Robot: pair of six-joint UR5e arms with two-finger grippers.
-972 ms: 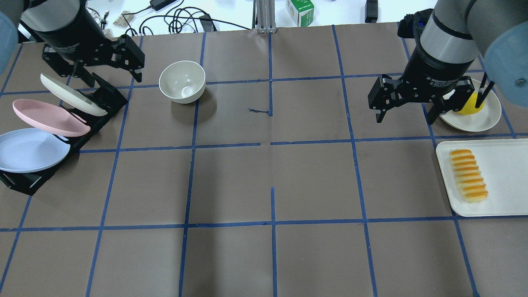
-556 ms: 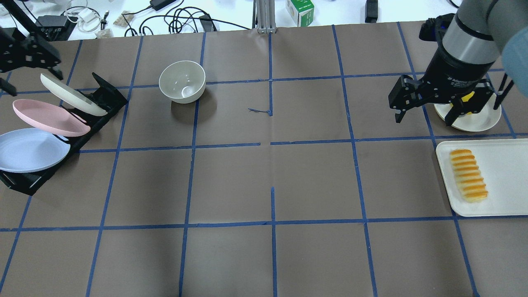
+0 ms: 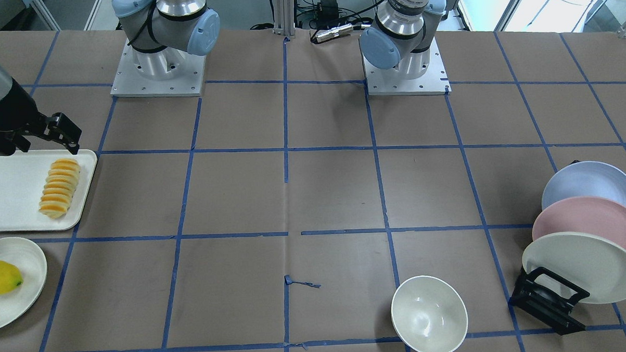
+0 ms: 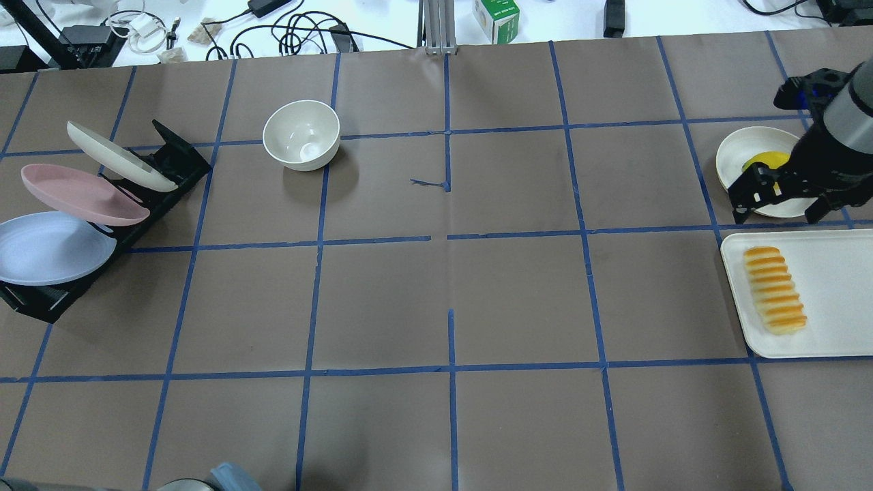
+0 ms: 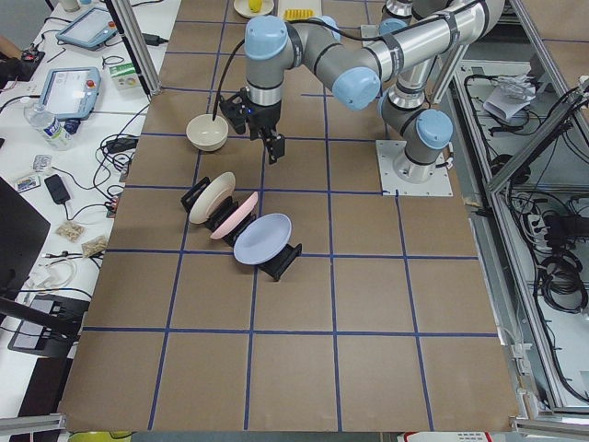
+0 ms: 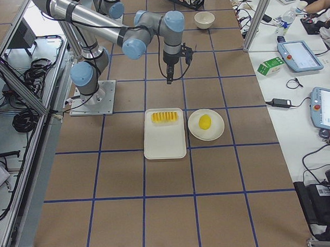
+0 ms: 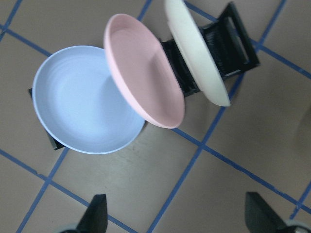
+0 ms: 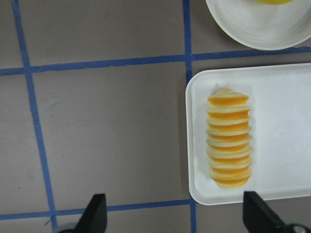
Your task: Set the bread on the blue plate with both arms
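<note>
Bread [image 4: 775, 290] lies on the tray [image 4: 835, 300]; the spread right gripper [image 4: 777, 204] hangs apart.

1. Looks like a robotics lab.
2. Shown by robot arms [image 3: 183, 24] bolted on metal plates [image 3: 133, 83] to a bench [image 4: 382, 300] gridded with blue tape [image 4: 450, 369].
3. Also by teach pendants [image 6: 296, 54], loose cables [image 4: 293, 34] and aluminium profile [image 4: 436, 24] around.

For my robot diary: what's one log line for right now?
bread on white tray | blue plate in rack | left gripper open | right gripper open
</note>
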